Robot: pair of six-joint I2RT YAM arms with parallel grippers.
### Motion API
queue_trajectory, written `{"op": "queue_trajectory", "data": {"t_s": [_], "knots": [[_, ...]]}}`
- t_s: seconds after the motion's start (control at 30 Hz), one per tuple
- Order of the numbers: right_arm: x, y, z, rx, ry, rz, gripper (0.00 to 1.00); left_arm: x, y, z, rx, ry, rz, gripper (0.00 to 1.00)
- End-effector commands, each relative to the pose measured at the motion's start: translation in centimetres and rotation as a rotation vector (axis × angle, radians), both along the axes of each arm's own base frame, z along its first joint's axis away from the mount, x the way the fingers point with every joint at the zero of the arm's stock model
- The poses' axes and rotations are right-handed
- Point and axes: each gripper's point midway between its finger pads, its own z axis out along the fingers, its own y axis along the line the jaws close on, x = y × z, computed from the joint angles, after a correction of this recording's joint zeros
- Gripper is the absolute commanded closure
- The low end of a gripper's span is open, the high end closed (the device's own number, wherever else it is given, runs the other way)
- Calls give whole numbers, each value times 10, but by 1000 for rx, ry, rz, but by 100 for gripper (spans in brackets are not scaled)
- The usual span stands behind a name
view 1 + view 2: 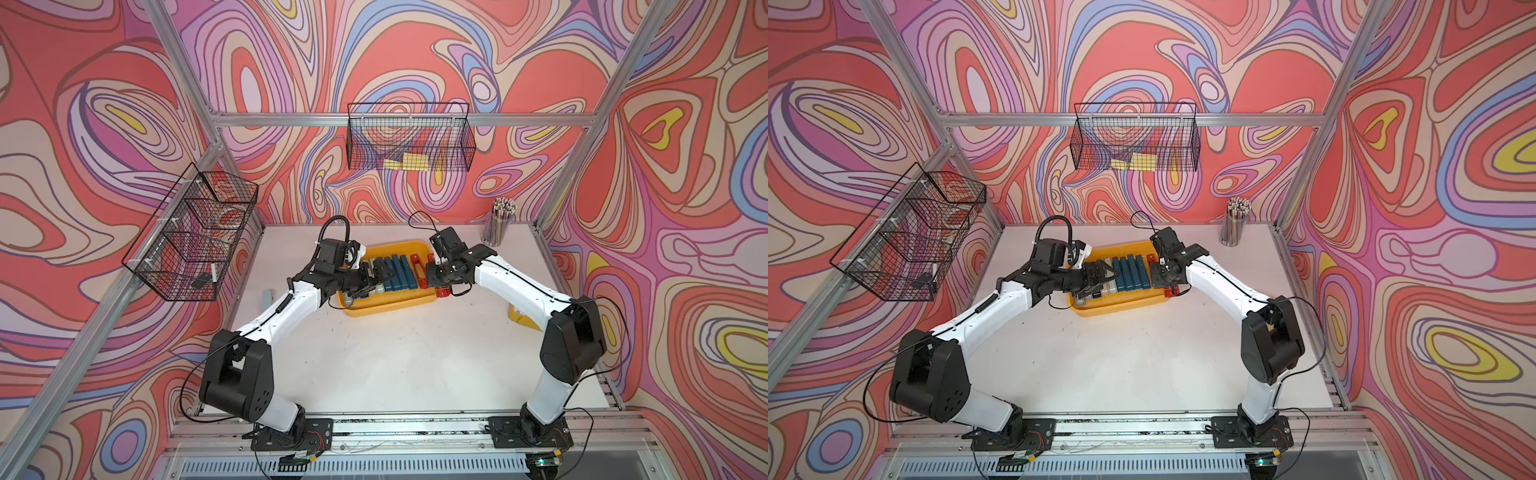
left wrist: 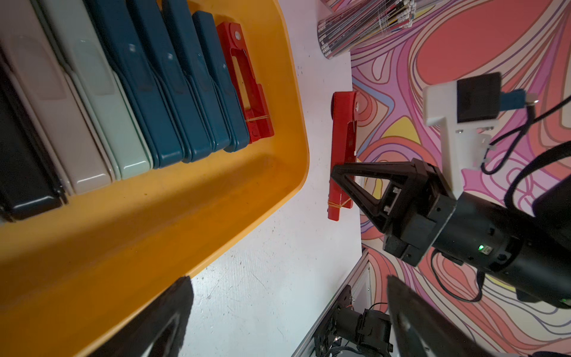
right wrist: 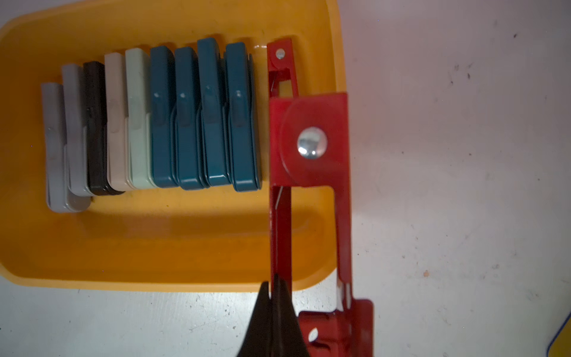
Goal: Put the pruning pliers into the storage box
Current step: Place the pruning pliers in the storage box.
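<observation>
The yellow storage box (image 1: 390,309) (image 3: 154,247) sits mid-table. In it a row of pruning pliers lies side by side: grey (image 3: 72,133), black (image 3: 94,129), beige (image 3: 114,123), mint (image 3: 139,117), several teal (image 3: 213,114) and one red slotted (image 3: 282,65). My right gripper (image 3: 275,287) (image 1: 436,274) is shut on one arm of another red pruning pliers (image 3: 309,139) (image 2: 343,129), held over the box's right rim and the table beside it. My left gripper (image 2: 289,282) (image 1: 384,274) hovers open and holds nothing over the box's left part.
A clear cup of pencils (image 1: 498,222) stands at the back right. Black wire baskets hang on the back wall (image 1: 409,141) and the left wall (image 1: 195,245). A yellow object (image 1: 519,316) lies by the right arm, a small grey item (image 1: 268,297) by the left arm.
</observation>
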Motion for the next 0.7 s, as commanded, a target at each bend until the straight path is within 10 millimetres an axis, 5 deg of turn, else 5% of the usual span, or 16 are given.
{"op": "queue_trajectory", "data": {"t_s": [0.0,0.67], "knots": [[9,11,-1,-4,-1,43,100,15,0,12,-20,-34,16,1],[59,22,-30,38,39,74,100,42,13,-2,-9,-2,68,1]]}}
